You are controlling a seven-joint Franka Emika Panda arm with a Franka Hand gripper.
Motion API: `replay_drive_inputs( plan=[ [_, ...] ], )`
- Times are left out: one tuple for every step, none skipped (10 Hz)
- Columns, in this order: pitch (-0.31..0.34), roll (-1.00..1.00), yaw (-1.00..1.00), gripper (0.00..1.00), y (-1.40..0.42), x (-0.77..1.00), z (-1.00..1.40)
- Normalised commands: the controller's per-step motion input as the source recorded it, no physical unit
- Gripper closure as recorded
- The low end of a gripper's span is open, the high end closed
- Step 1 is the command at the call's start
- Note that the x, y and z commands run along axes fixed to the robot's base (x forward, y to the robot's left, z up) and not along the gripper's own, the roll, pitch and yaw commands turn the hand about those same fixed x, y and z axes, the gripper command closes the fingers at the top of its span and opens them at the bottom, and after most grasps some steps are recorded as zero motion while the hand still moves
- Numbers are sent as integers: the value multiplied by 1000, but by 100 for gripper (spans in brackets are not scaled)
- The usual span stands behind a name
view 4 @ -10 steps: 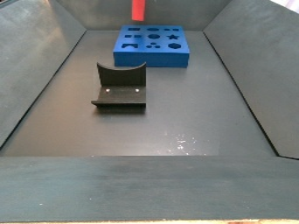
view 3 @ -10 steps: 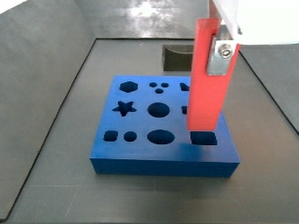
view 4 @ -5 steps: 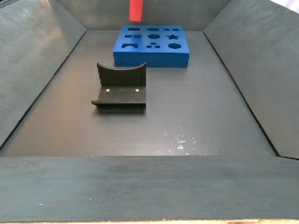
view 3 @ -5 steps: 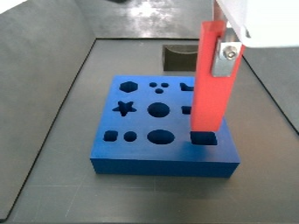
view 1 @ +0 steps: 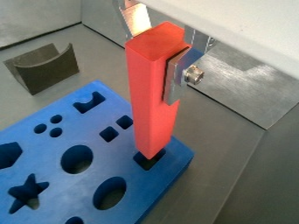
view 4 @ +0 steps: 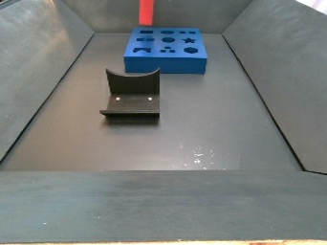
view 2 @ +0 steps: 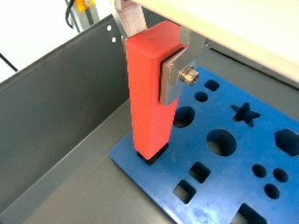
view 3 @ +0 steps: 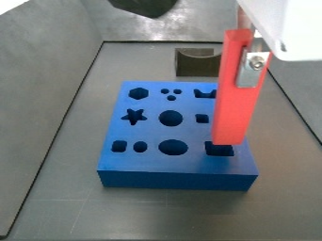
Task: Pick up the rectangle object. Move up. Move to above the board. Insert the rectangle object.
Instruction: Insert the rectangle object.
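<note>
End effector (view 1: 163, 74) gripping upright rectangle object (view 1: 153, 101), tip entering board (view 1: 70, 162) hole

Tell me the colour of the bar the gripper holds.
Bright red-orange; the rectangle object shows best in a wrist view, clamped by the gripper.

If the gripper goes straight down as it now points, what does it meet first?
Probably the board: the gripper holds the rectangle object upright, its lower end at the square corner hole.

Gripper (view 3: 255, 58) mostly cut off by frame edge in side view; out of frame in far side view. Rectangle object (view 4: 147, 11) top cropped there. Board (view 1: 70, 153) cropped in wrist view. Bar's lower end hides square hole.
</note>
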Motion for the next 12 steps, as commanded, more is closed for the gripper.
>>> replay_drive_inputs(
  plan=[
    [6, 26, 0, 100, 0, 0, -17],
    [0, 66, 0, 100, 0, 0, -166],
    [0, 60, 0, 100, 0, 0, -191],
    [0, 0, 0, 100, 0, 0, -57],
    [0, 0, 0, 100, 0, 9, -29],
    [0, 3, 0, 100, -20, 74, -123],
    [0, 14, 0, 100, -6, 51, -114],
    [0, 0, 0, 100, 0, 0, -31],
    [0, 0, 0, 100, 0, 20, -103],
    [0, 0, 0, 100, -23, 31, -149],
    [0, 0, 0, 100, -34, 46, -171],
    [-20, 0, 0, 100, -60, 66, -151]
  ],
)
